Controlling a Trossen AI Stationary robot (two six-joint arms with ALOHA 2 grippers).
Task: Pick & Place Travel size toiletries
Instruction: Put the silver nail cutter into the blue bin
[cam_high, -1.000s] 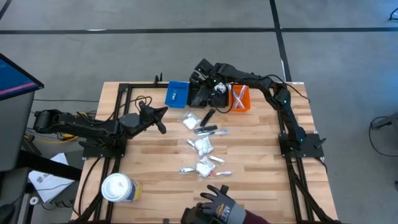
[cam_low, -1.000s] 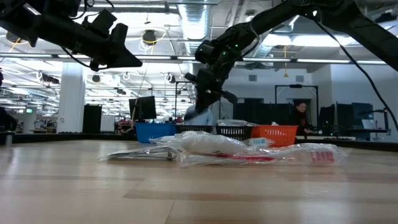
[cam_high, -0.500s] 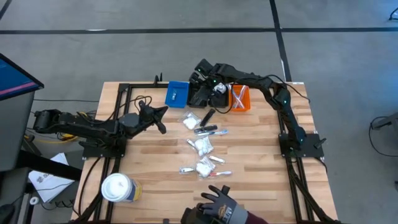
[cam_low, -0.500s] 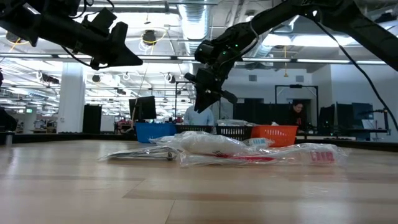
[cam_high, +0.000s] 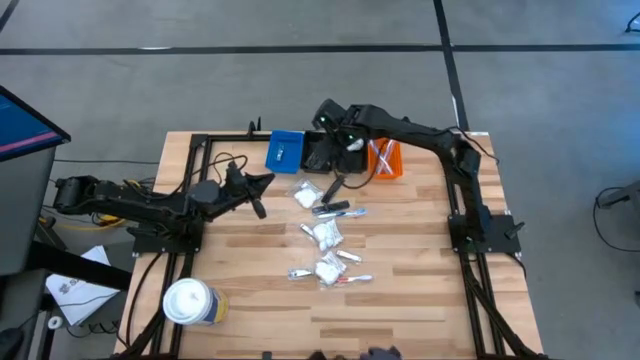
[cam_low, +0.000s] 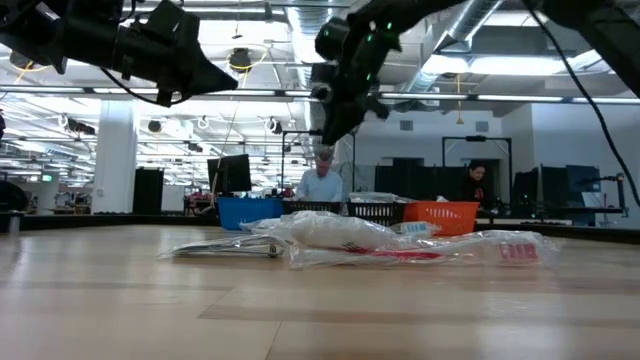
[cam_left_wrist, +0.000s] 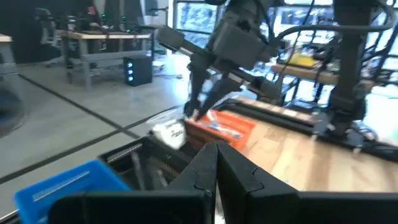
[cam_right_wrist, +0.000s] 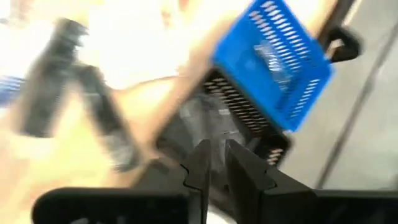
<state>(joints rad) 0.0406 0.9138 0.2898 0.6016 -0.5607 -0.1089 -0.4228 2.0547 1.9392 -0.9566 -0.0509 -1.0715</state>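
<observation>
the right gripper (cam_high: 330, 128) hung over the black bin (cam_high: 318, 156), fingers a crack apart, nothing visibly pinched. sachets (cam_high: 326, 237) lay in a heap nearer the table's middle. best it dropped straight onto one. the left gripper (cam_high: 262, 180), pressed together, waited beside the heap.

The black bin (cam_high: 322, 155) at the table's far edge was partly hidden by the right gripper (cam_high: 333, 140); its contents were blurred.
</observation>
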